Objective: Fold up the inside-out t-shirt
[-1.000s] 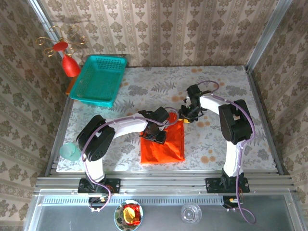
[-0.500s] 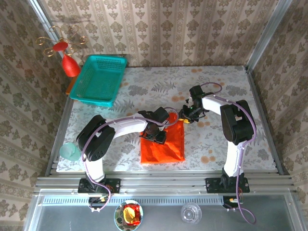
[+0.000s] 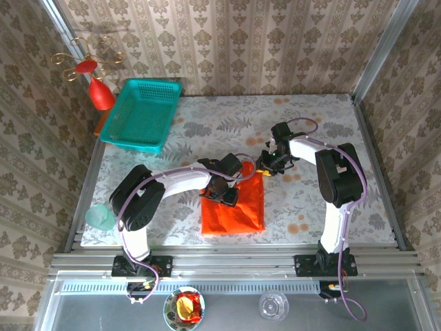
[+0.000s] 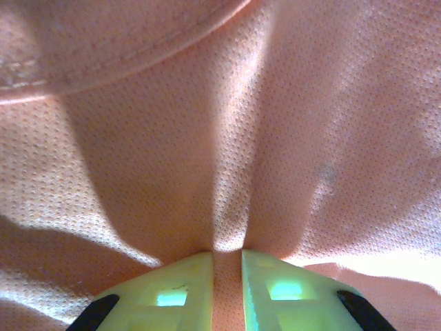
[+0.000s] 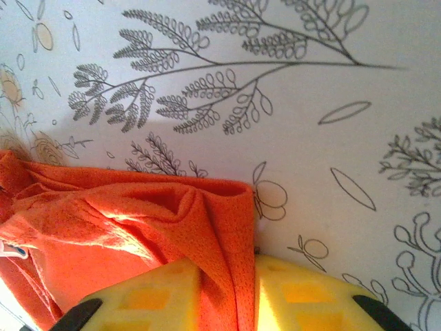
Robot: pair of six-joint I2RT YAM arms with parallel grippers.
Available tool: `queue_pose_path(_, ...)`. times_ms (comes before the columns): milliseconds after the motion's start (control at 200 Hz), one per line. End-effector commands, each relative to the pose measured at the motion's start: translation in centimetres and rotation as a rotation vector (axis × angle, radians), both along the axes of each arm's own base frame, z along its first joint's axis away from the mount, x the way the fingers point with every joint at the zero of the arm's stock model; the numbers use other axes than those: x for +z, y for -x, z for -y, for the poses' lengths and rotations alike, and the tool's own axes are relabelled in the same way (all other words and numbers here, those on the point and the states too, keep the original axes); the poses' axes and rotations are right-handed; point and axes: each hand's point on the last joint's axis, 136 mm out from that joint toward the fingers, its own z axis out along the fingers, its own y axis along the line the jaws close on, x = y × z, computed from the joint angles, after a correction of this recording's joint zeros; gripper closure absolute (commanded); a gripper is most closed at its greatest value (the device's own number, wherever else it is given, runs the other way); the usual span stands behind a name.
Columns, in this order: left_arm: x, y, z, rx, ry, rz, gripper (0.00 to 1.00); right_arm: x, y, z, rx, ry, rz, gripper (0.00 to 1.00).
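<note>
One inside-out t-shirt (image 3: 234, 210) lies folded in a rectangle by the near edge of the table (image 3: 310, 124), mid-width. Two grippers work on it: the left gripper (image 4: 227, 276) is part open over the middle and the right gripper (image 5: 227, 289) closes on the far right corner. One teal basket (image 3: 141, 114) sits at the far left corner.

The t-shirt (image 3: 234, 207) is matt orange-red cloth, a fine pin-holed knit with a stitched hem; the fingers (image 4: 172, 296) of the left gripper (image 4: 226, 256) are smooth yellow-green plastic; far left of the t-shirt, the basket (image 3: 141, 114) is teal plastic lattice; the ornament (image 3: 102, 95) glossy red; under the t-shirt, the table cover (image 3: 310, 117) smooth print.
</note>
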Motion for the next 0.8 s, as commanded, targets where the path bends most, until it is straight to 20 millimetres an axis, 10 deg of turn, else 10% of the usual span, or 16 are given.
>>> queue_pose_path(0,-0.1,0.5,-0.4,0.023,-0.011,-0.023,0.82,0.1,-0.2,0.3,0.008,0.015,0.035,0.78)
queue_pose_path(420,8.0,-5.3,-2.2,0.111,0.113,0.175,0.73,-0.7,2.1,2.6,0.074,0.141,-0.009,0.96)
queue_pose_path(795,6.7,-12.6,-9.0,0.289,0.129,0.154,0.68,-0.1,0.0,6.8,0.186,0.365,-0.003,0.99)
